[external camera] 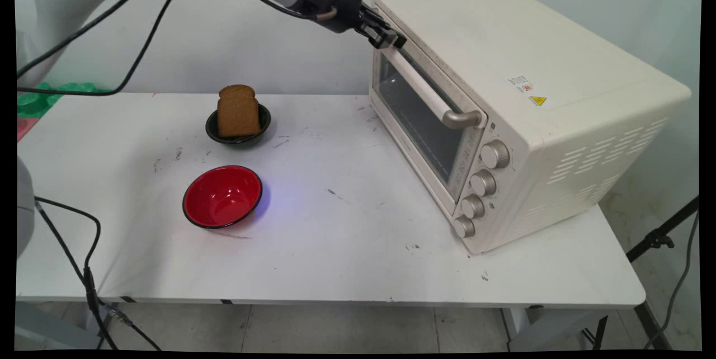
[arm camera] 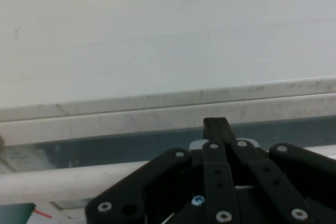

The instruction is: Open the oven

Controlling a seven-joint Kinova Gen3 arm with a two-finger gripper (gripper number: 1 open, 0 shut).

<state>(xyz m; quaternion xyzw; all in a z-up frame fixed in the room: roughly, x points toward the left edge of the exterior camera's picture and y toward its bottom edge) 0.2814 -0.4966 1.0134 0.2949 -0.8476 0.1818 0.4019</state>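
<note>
On top of the toaster oven I see small stickers, one a yellow warning triangle; their print is too small for me to read

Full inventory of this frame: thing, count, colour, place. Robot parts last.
toaster oven: 1, cream, right side of the table, door shut
oven handle: 1, cream bar with metal ends, across the door's top
knobs: 4, silver, in a column at the door's right
black bowl: 1, black, far middle of the table
bread slice: 1, brown, upright in the black bowl
red bowl: 1, red inside with dark rim, nearer than the black bowl
table: 1, white, scuffed
green objects: green, far left edge, unclear
gripper: 1, black, fingers together at the oven door's top edge, by the handle's far end
</note>
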